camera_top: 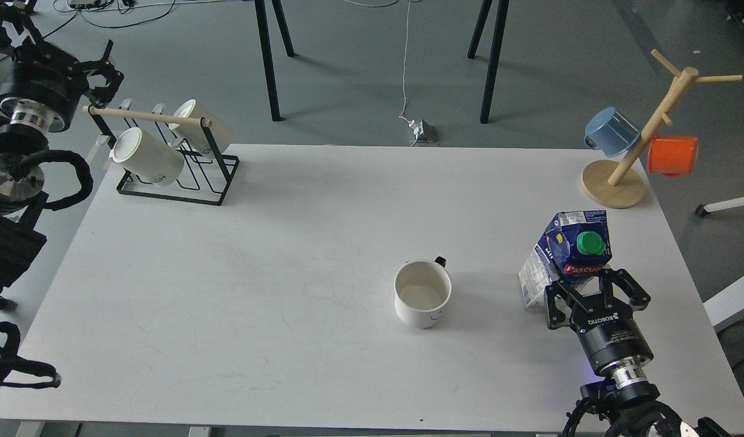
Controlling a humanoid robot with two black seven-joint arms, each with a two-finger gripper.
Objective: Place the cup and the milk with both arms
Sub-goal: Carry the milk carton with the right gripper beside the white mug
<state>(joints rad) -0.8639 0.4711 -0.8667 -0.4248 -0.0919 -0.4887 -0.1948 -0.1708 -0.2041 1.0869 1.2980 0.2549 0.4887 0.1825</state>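
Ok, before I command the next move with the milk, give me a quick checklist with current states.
1. Right gripper around the milk: ok, fingers straddle the carton's lower part.
2. Firm contact on the carton: cannot tell, the fingers look spread.
3. Green cap on: ok.
4. Cup upright and apart from the carton: ok, clear table between them.
5. Cup contents: ok, looks empty.
6. Left gripper clear of the cup: ok, raised beside the mug rack at the far left corner; open.
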